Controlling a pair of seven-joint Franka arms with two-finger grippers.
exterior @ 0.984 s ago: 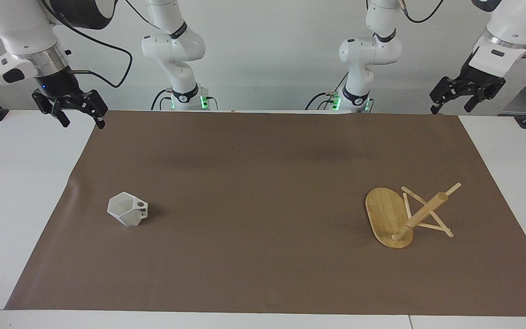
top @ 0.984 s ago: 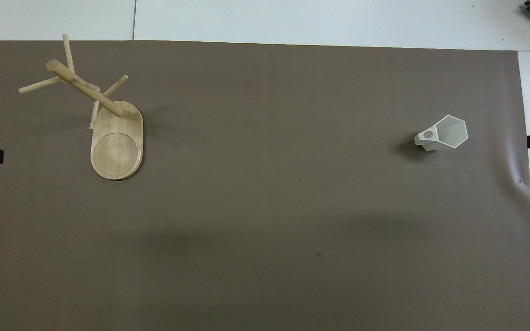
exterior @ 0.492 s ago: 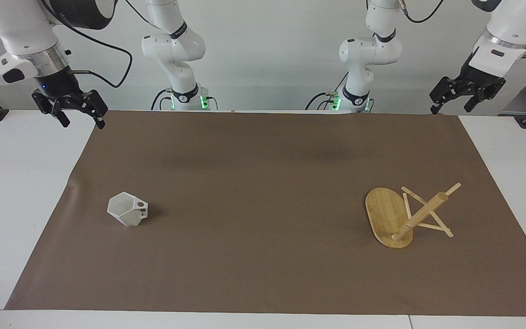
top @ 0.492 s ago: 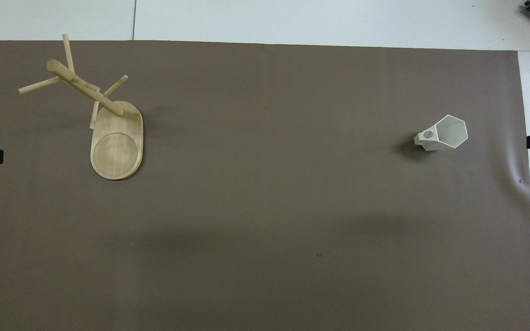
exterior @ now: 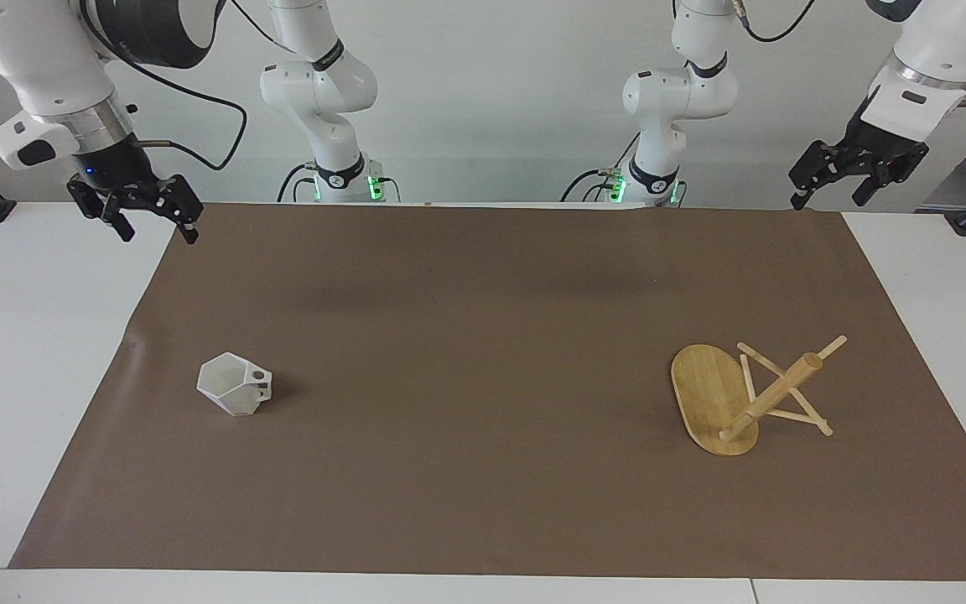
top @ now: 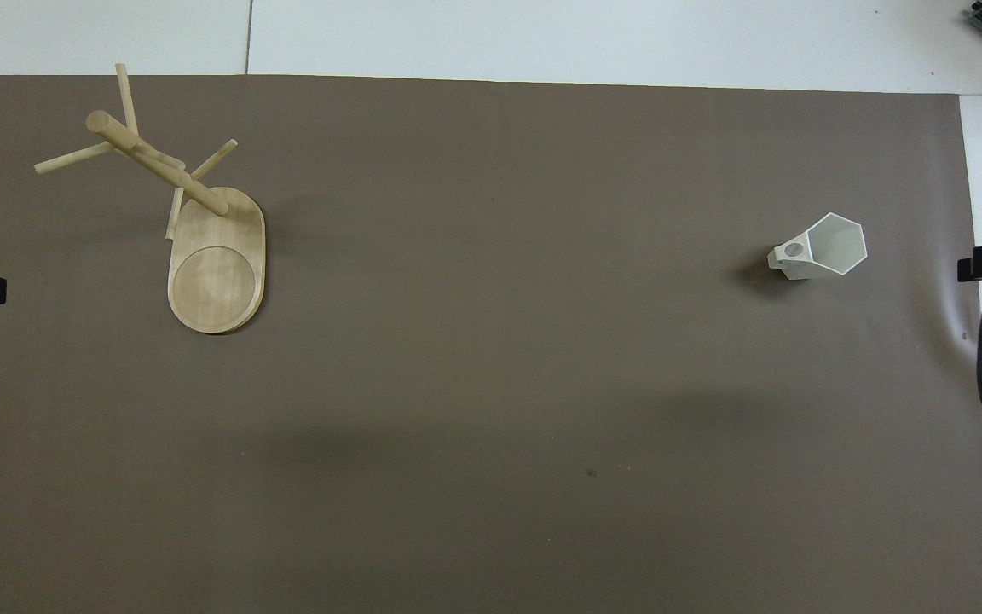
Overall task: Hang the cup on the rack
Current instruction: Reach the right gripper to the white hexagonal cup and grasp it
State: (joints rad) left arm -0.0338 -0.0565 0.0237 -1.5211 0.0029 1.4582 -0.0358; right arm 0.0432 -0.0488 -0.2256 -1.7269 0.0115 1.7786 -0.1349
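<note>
Brown mat (exterior: 483,377) spread over white table (exterior: 30,352)

A white table (exterior: 47,352) carries a brown mat (exterior: 483,377) that covers most of its top (bare white strips show along the edges). On the mat stands a white cup (exterior: 234,384), upright, toward the right arm's end. A wooden rack (exterior: 714,401) stands well apart from it, toward the left arm's end.

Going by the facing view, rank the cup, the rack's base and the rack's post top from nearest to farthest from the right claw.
From the right claw:
1. cup, at the right arm's end.
2. rack's base, at the left arm's end.
3. rack's post top, farther toward that end.
</note>
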